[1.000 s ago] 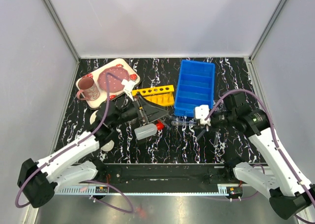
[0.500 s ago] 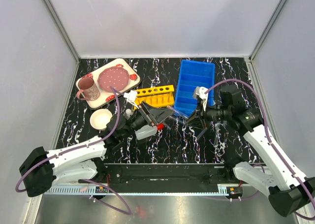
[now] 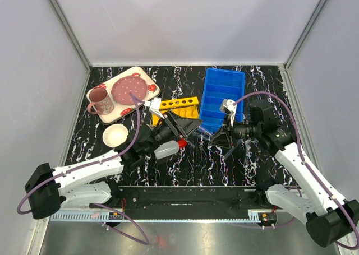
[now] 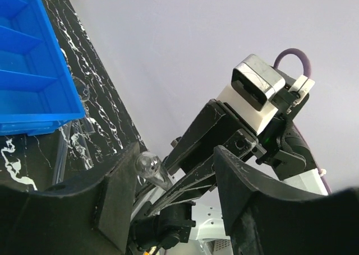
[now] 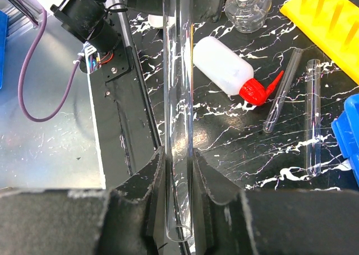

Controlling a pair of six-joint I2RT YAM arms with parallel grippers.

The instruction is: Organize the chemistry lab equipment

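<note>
Right wrist only: pinched in right gripper, 1 test tube; lying beyond, 2 loose tubes, squeeze bottle, flask | left wrist only: spread apart, left gripper, tube's round tip between jaws | top: meeting mid-table, just near yellow rack, blue bin; white dish by left edge; side walls well apart.

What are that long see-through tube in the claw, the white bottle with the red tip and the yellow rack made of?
Tube: likely glass, clear and glossy, you see straight through it; could be clear plastic.
Bottle: translucent white plastic, dull sheen, with a red plastic nozzle.
Rack: opaque yellow plastic, smooth, moulded-looking.
</note>
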